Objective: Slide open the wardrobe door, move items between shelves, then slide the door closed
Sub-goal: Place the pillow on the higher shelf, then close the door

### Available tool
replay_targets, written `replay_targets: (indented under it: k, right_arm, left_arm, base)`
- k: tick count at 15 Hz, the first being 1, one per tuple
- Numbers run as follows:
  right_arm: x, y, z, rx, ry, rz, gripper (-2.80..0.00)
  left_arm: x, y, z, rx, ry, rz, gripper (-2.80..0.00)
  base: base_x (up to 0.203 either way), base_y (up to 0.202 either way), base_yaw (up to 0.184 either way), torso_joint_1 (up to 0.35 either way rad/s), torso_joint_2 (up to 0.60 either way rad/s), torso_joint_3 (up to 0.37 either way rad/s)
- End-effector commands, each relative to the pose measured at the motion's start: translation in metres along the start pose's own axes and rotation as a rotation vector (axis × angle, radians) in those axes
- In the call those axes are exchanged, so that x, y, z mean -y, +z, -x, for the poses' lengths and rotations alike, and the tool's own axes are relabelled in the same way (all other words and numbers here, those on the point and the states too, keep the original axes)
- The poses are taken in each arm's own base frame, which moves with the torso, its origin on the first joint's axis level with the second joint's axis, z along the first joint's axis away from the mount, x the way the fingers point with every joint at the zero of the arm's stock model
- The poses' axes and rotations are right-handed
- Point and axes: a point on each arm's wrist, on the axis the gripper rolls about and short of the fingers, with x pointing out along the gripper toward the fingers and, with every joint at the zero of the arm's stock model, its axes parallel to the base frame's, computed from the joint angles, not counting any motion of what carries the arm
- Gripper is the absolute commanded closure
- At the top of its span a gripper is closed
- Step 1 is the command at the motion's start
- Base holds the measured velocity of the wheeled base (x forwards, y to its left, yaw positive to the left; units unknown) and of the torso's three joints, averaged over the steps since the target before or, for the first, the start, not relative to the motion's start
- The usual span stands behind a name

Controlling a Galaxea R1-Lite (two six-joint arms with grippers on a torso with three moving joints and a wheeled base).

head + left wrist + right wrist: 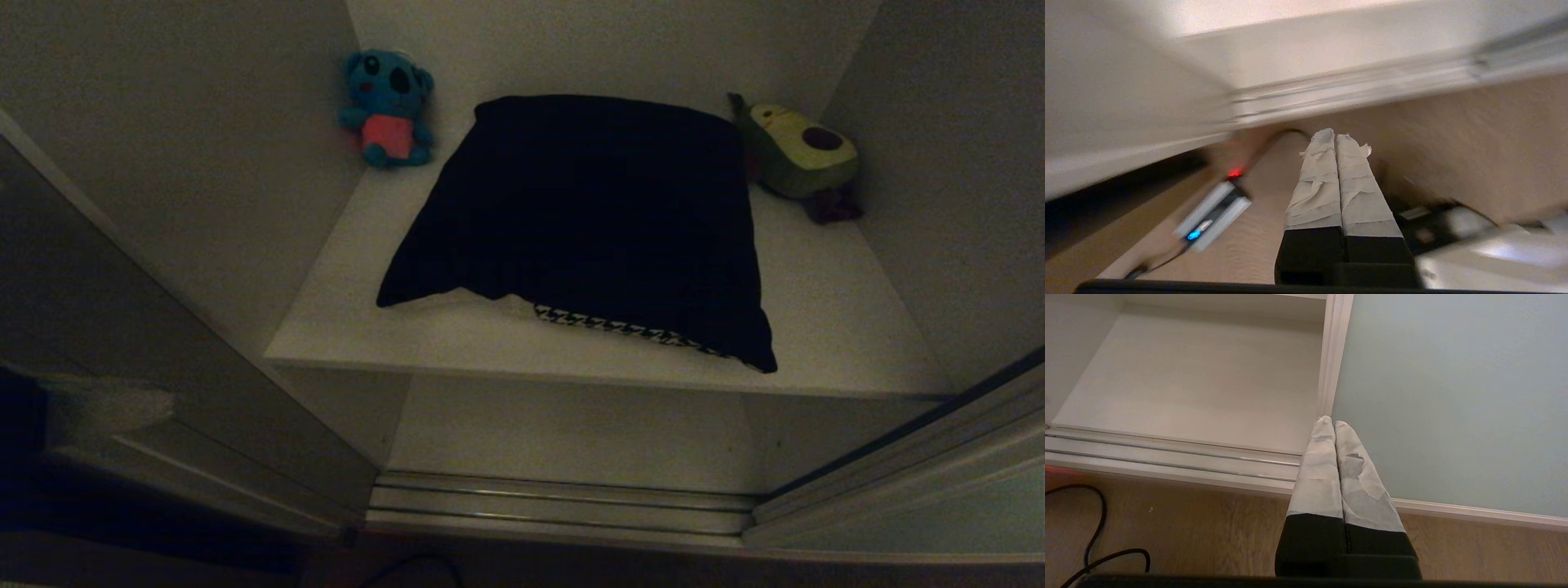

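Your left tool (1336, 136) has its taped fingers pressed together on nothing — it hangs over the wood floor (1453, 134) near the wardrobe's bottom track. Your right tool (1329, 421) is pressed together too, empty, by the edge of the sliding wardrobe door (1453, 396). The cushion (592, 216) lies black side up on the shelf (833, 327) — its houndstooth front peeks out at the shelf's front edge.

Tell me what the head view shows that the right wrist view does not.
Only the head view shows the cushion lying black side up on the shelf, between a blue plush and an avocado plush. Only the right wrist view shows the right gripper, shut. Both show the door, slid open, and the tracks.
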Motion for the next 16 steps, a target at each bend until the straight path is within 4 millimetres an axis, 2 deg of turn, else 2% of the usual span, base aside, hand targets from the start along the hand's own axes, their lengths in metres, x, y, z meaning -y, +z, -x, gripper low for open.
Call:
replay_targets:
  k: [1, 3, 5, 7, 10, 13, 16]
  right_arm:
    - [0.000, -0.001, 0.000, -0.005, -0.001, 0.000, 0.00]
    - [0.000, -0.001, 0.000, -0.005, -0.001, 0.000, 0.00]
    - [0.000, -0.001, 0.000, -0.005, -0.001, 0.000, 0.00]
    - [0.000, -0.001, 0.000, -0.005, -0.001, 0.000, 0.00]
    - [0.000, -0.001, 0.000, -0.005, -0.001, 0.000, 0.00]
    - [0.000, -0.001, 0.000, -0.005, -0.001, 0.000, 0.00]
    - [0.000, -0.001, 0.000, -0.005, -0.001, 0.000, 0.00]
  left_arm:
    - [-0.015, -0.023, 0.038, 0.101, 0.094, 0.057, 0.00]
    - [-0.017, -0.045, 0.061, 0.164, 0.128, 0.072, 0.00]
    - [-0.014, -0.075, 0.088, 0.255, 0.196, 0.062, 0.00]
    - [-0.007, -0.102, 0.103, 0.318, 0.263, 0.057, 0.00]
    - [0.000, -0.142, 0.097, 0.327, 0.337, 0.064, 0.00]
    - [-0.002, -0.174, 0.074, 0.331, 0.348, 0.043, 0.00]
    - [-0.004, -0.188, 0.058, 0.301, 0.356, 0.044, 0.00]
  base:
    - [0.000, 0.000, 0.000, 0.000, 0.00, 0.000]
    - [0.000, 0.000, 0.000, 0.000, 0.00, 0.000]
    - [0.000, 0.000, 0.000, 0.000, 0.00, 0.000]
    - [0.000, 0.000, 0.000, 0.000, 0.00, 0.000]
    - [0.000, 0.000, 0.000, 0.000, 0.00, 0.000]
    - [0.000, 0.000, 0.000, 0.000, 0.00, 0.000]
    - [0.000, 0.000, 0.000, 0.000, 0.00, 0.000]
